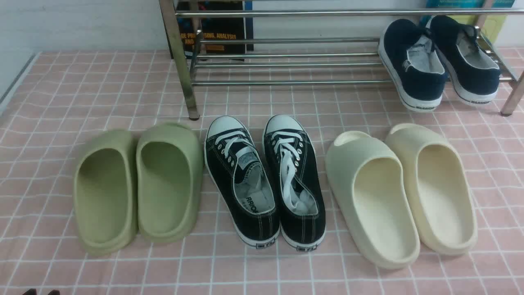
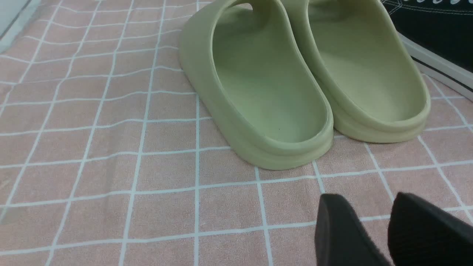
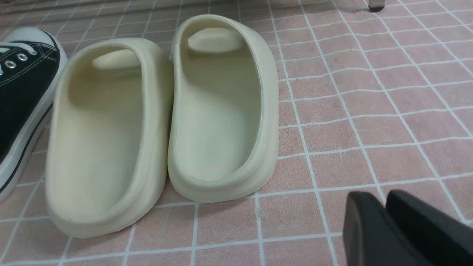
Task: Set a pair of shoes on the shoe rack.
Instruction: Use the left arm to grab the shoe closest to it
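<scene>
The pair of shoes, two black canvas sneakers with white laces and toe caps, stands side by side on the pink checked cloth, the left one (image 1: 241, 184) touching the right one (image 1: 294, 180), toes toward the shoe rack (image 1: 286, 82). The chrome rack stands at the back; its lower bars are bare on the left. My left gripper (image 2: 366, 199) hovers open and empty over the cloth just in front of the olive slides (image 2: 258, 92); its tips (image 1: 41, 292) barely show in the front view. My right gripper (image 3: 377, 197) is shut and empty, in front of the cream slides (image 3: 221, 111).
Two navy slip-on sneakers (image 1: 413, 65) lean on the rack's right end. Olive slides (image 1: 170, 184) lie left of the black pair, cream slides (image 1: 372, 196) right of it. A dark book (image 1: 217, 28) stands behind the rack. A rack foot (image 3: 375, 5) shows beyond the cream slides.
</scene>
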